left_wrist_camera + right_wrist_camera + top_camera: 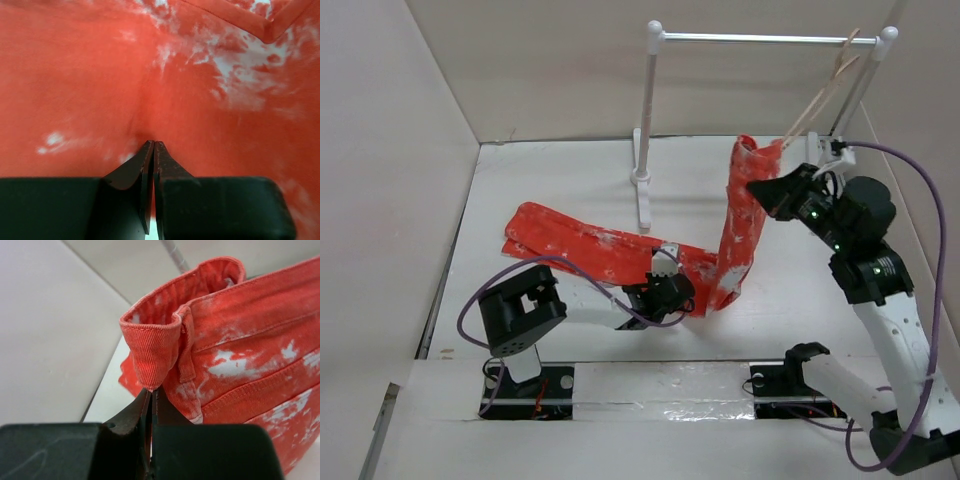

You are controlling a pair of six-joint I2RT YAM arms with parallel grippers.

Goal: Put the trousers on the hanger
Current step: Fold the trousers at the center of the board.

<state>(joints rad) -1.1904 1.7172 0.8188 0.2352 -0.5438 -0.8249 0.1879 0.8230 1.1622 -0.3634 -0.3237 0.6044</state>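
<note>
The orange-red trousers (582,243) lie with one leg flat on the table's left; the other end rises upright at centre right. My right gripper (761,188) is shut on the raised waistband edge; the right wrist view shows its tips (152,390) pinching the folded hem of the trousers (240,340). My left gripper (672,285) is low on the cloth near the fold. In the left wrist view its tips (153,144) are shut, with the trousers (100,80) puckering into them. The pale beige hanger (823,95) hangs slanted from the rail's right end, just above the right gripper.
A white rack with a metal rail (760,39) stands at the back; its left post foot (642,195) is beside the flat leg. White walls close in on the table on the left, back and right. The left arm's purple cable (510,275) loops near the front left.
</note>
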